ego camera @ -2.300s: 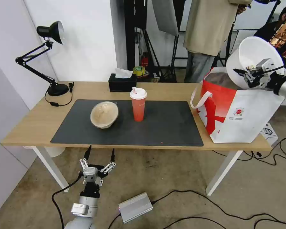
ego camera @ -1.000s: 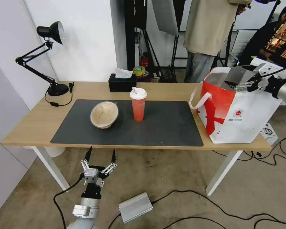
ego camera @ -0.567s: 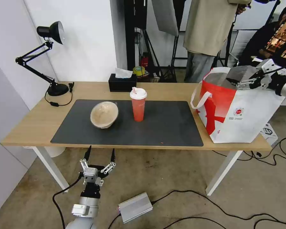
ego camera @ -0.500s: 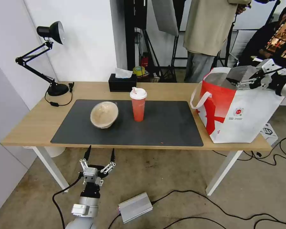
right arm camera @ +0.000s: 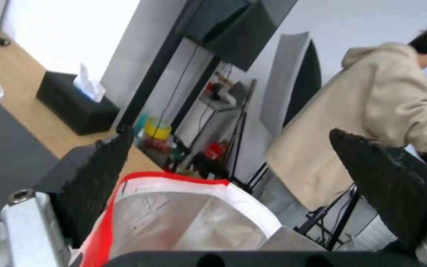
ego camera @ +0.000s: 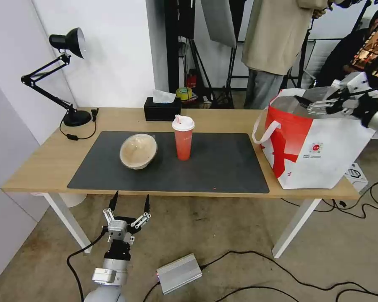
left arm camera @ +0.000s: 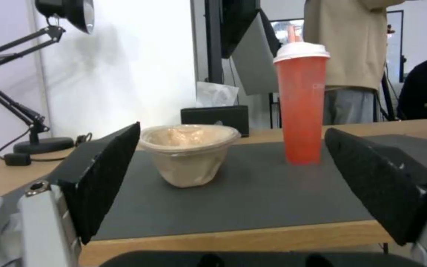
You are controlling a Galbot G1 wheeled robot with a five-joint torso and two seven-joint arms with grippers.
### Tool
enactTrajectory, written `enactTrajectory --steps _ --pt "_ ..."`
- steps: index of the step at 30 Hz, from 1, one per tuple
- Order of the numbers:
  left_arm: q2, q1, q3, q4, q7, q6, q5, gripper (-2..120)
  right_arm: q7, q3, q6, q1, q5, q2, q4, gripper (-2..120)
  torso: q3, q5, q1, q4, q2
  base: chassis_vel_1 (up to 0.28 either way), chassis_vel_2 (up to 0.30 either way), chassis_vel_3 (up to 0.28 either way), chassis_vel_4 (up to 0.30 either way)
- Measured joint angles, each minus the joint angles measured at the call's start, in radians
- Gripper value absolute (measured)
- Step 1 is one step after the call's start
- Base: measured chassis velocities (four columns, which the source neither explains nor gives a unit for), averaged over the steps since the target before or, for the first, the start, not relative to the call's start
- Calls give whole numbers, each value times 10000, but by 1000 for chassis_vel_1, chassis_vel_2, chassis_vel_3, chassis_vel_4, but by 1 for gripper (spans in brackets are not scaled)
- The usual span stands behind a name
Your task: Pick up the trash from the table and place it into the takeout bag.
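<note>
A beige bowl (ego camera: 137, 151) and a tall red drink cup (ego camera: 183, 138) with a white lid stand on the dark mat (ego camera: 222, 167) of the table (ego camera: 46, 163). The red-and-white takeout bag (ego camera: 319, 147) stands at the table's right end. Over its foil-lined mouth hangs my right gripper (ego camera: 308, 105), open and holding nothing. The right wrist view has the bag's mouth (right arm camera: 189, 218) just beneath the spread fingers (right arm camera: 102, 174). My left gripper (ego camera: 129, 203) is open below the table's front edge. Its wrist camera faces the bowl (left arm camera: 189, 154) and the cup (left arm camera: 301, 104).
A black tissue box (ego camera: 161, 110) sits at the table's back edge and a black desk lamp (ego camera: 67, 79) at the back left. Cables and a silver box (ego camera: 178, 273) lie on the floor. People stand behind the table, one close behind the bag.
The white bowl that my right gripper held above the bag 2.3 s ago has left it. The gripper now hangs open and has shifted slightly left. The left arm barely moved.
</note>
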Motion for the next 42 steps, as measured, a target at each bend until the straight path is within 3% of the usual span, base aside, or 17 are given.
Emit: enactTrajectory --steps 2,7,19,30,42 --pt "0 -12 -19 3 0 0 -18 100 179 589 175 -693 -155 321 347 100 0 0 0 0 -1 0 0 0 0" --pt "-50 29 -71 -144 -1 33 -41 100 549 923 492 -1201 -656 1075 813 100 0 0 -1 3 -1 0 0 0 0" --pt "7 406 -564 -854 -2 239 -119 100 1028 1021 807 -1610 -1417 2551 1790 100 0 -1 0 3 0 0 0 0 0" --pt "-171 476 -755 -955 -2 240 -110 100 1080 1049 1335 -2679 -2300 4003 2291 100 0 0 -1 2 0 0 0 0 0" --pt "-195 354 -769 -827 -10 240 -102 100 1145 918 1827 -3599 -3079 4938 2869 100 0 -1 -1 2 0 0 0 0 0"
